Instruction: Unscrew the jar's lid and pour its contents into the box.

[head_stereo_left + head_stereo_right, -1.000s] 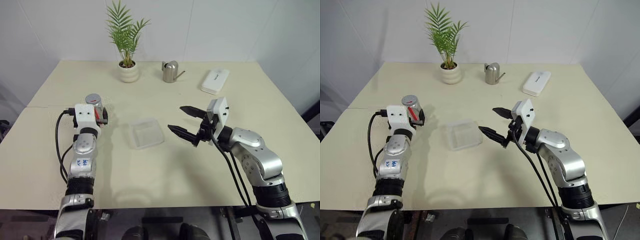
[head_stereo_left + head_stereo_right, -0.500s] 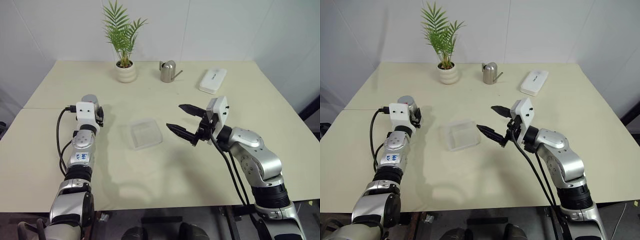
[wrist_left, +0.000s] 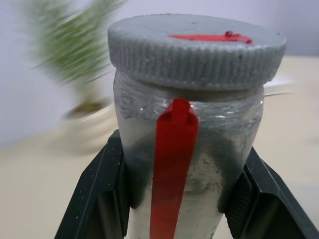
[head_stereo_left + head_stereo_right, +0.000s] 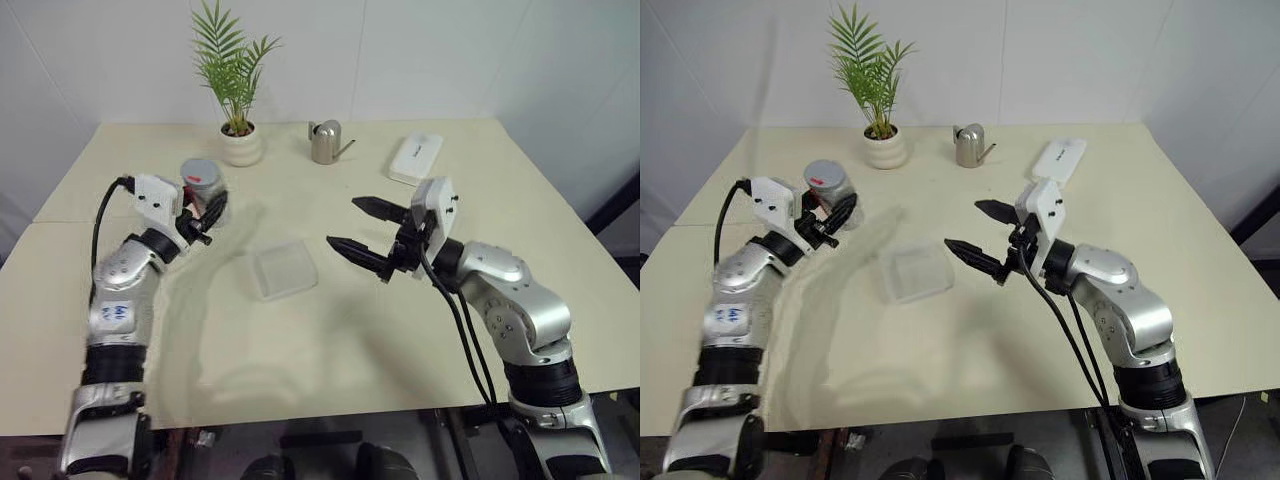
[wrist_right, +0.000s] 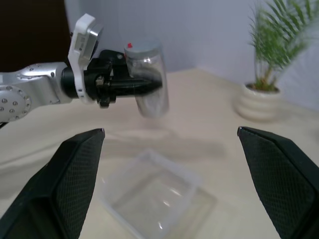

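The clear jar (image 4: 203,186), with a red stripe down its side, hangs upright above the table's left part. My left gripper (image 4: 210,210) is shut on its body from both sides. In the left wrist view the black fingers (image 3: 99,199) press against the jar (image 3: 194,149) below the ribbed grey lid (image 3: 197,50), which is screwed on and carries a red mark. I cannot make out the contents through the cloudy wall. The clear square box (image 4: 283,270) lies on the table between the arms. My right gripper (image 4: 343,223) hovers open just right of the box, pointing toward the jar (image 5: 149,79).
Along the table's far edge stand a white plant pot (image 4: 240,148) with a palm, a silver watering can (image 4: 323,142) and a flat white case (image 4: 415,158). The cream table (image 4: 330,360) reaches to the wall behind.
My left gripper closed on the jar, lifted it off the table and swung it toward the middle. The right gripper rose slightly. The camera also shifted.
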`<state>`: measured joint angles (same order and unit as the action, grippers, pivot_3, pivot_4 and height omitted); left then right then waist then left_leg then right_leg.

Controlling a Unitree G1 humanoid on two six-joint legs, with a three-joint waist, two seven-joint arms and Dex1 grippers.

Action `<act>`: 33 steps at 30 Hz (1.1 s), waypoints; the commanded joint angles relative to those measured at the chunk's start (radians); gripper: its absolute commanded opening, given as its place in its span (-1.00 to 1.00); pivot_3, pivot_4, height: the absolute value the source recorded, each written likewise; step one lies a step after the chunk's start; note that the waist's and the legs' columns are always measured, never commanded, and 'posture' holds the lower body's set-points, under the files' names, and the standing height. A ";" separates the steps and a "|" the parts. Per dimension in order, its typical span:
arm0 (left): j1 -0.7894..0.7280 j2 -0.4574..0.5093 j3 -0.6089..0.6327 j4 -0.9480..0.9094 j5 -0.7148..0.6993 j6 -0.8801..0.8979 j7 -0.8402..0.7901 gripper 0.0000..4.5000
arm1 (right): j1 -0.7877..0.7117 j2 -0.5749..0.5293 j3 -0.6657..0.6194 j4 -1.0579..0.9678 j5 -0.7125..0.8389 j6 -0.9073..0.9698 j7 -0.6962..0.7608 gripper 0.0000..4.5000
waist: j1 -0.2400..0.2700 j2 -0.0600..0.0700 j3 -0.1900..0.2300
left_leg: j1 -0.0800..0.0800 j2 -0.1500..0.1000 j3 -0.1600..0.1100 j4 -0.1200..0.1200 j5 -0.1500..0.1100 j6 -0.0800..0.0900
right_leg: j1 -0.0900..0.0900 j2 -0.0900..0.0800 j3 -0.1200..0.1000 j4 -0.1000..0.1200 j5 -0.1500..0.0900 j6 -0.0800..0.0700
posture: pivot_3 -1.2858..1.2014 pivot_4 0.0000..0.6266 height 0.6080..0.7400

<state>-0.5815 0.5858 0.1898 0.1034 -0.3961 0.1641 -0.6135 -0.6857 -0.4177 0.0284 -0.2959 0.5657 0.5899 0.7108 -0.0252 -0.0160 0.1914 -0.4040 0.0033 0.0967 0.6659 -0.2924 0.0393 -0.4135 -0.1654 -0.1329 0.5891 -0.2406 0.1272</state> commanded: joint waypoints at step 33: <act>0.051 -0.052 -0.111 -0.253 -0.121 0.249 -0.185 -0.14 | -0.222 0.188 0.140 0.139 -0.064 0.096 -0.034 0.46 | -0.002 0.000 0.000 | -0.001 -0.001 0.000 -0.001 0.000 0.000 | -0.001 0.001 0.001 0.001 0.000 0.000 | 0.03 -0.52 1.00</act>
<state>-0.5251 0.5312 0.0673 -0.1130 -0.5101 0.4204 -0.7994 -0.8987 -0.2374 0.1907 -0.1195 0.4919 0.7023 0.6693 -0.0270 -0.0159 0.1914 -0.4045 0.0025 0.0964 0.6652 -0.2920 0.0394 -0.4141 -0.1649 -0.1322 0.5896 -0.2406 0.1270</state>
